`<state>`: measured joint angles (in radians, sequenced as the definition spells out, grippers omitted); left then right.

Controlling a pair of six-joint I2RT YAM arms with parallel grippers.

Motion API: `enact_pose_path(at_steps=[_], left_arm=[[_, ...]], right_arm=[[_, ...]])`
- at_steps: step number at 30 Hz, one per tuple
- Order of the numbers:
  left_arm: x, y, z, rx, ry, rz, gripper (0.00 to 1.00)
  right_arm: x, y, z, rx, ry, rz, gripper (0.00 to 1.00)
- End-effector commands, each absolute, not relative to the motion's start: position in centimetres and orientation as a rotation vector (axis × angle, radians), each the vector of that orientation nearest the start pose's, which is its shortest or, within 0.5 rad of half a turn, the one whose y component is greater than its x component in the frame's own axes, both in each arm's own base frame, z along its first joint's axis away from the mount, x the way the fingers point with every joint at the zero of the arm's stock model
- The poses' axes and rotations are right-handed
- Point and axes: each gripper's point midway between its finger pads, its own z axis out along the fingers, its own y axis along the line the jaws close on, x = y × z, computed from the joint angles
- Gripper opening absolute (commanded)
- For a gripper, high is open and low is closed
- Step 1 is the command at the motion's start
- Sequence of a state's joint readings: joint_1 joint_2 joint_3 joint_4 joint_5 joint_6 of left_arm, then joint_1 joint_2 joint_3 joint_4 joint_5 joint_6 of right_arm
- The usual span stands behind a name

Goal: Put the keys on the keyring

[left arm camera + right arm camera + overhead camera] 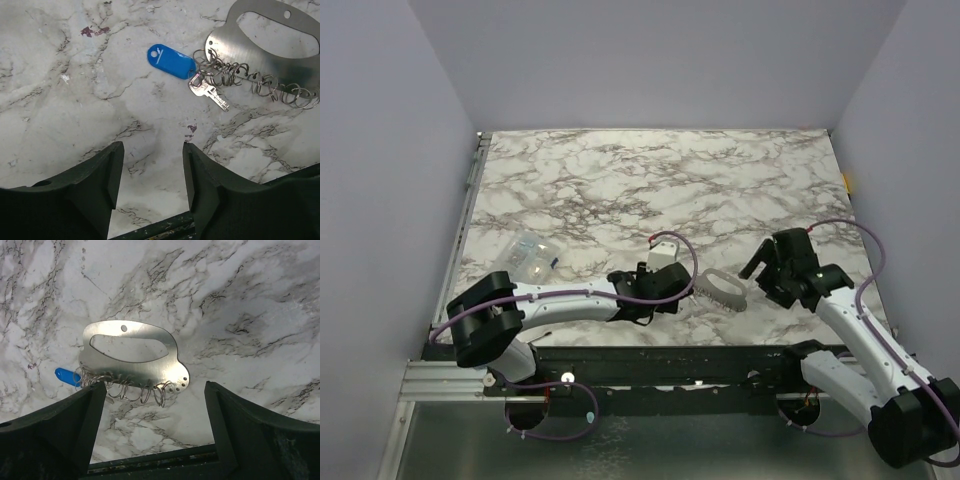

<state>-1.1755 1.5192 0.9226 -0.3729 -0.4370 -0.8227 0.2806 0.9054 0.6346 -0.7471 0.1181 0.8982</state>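
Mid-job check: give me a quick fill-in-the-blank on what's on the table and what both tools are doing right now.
1. The plastic tag beside the silver key is ___ in colour.
2. The left tool has its fingers apart and holds ___.
3. The clear plastic packet lies nearer the ___ arm.
4. The right tool is ___, not touching the keyring plate.

Missing words: blue; nothing; left; open.

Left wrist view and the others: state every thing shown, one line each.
keyring: flat on table, unheld.
blue tag: lying at keyring's end ring.
silver key: lying beside tag.
left hand: open, empty.
right hand: open, empty.
plastic packet: lying on table.
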Motion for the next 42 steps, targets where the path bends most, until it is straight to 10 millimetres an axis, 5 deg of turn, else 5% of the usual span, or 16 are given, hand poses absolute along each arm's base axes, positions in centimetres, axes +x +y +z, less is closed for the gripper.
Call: enact_pose_path(at_steps=[1,5,14,25,35,42], left_arm=[[18.6,-33.0,8.6,0.25,2.368,-0.37,0.54],[18.1,-34.6,9.7,0.378,2.287,-0.421,0.52],[13.8,-39.7,11.0,0.887,1.952,-0.534,0.56],[12.3,-44.6,9.4,1.226,1.755,-0.602,0.59],[11.5,-46.8,8.2,1.415,1.589,-0.644,0.5],[12.1,-46.6,8.4,1.369,1.396,-0.65,0.49]], right_arm=[[19.4,7.5,7.2,0.882,2.502,0.303,0.85],[19.0,7.7,6.5,0.88,2.52,0.317,0.76],[19.1,7.6,6.0,0.891,2.51,0.311,0.75],[20.2,4.5,9.4,0.931,2.335,0.164,0.76],[20.9,3.8,11.5,0.951,2.251,0.161,0.78],[21.1,3.6,11.9,0.932,2.226,0.166,0.79]])
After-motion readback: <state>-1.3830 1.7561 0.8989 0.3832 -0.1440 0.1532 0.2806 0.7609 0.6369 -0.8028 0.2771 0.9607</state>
